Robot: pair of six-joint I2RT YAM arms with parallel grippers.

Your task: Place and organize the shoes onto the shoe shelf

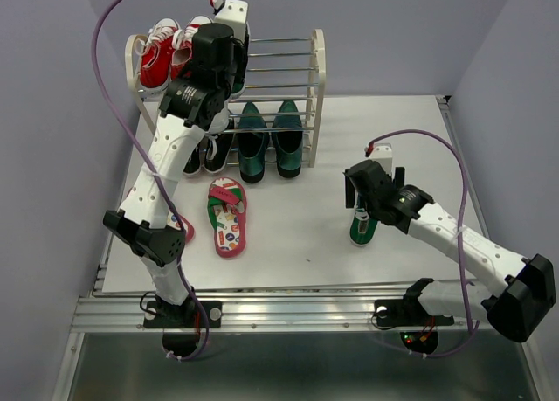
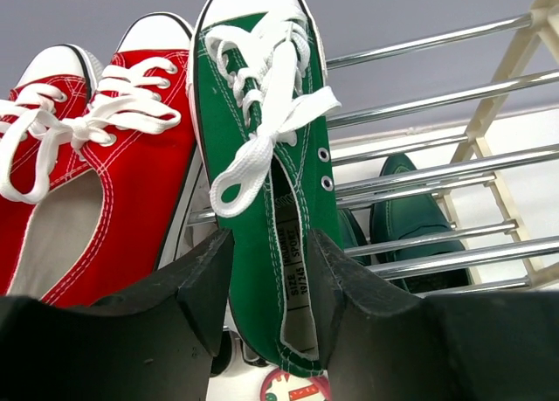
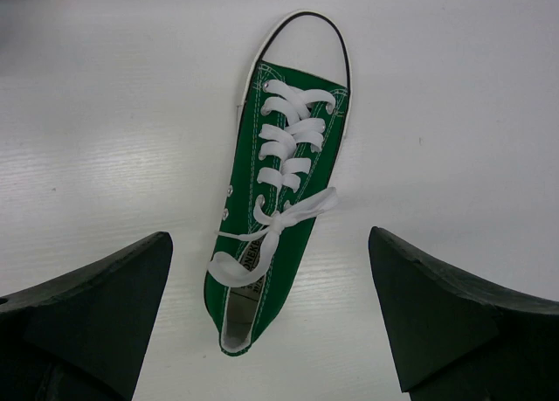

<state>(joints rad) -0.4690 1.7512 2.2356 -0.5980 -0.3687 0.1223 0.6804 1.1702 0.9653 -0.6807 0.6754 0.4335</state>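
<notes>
Left hand, raised at the top tier of the shoe shelf, grips one green canvas sneaker beside two red sneakers. Right hand, open, hovers over the second green sneaker right of the shelf.

Left wrist: loafers part-hidden by rods & top sneaker. Top view: left arm hides top sneaker, most of one flip-flop & shelf left side; right end effector covers sneaker toe.

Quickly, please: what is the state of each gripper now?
Left gripper: closed on a green sneaker.
Right gripper: open, holding nothing, above the other green sneaker.
</notes>
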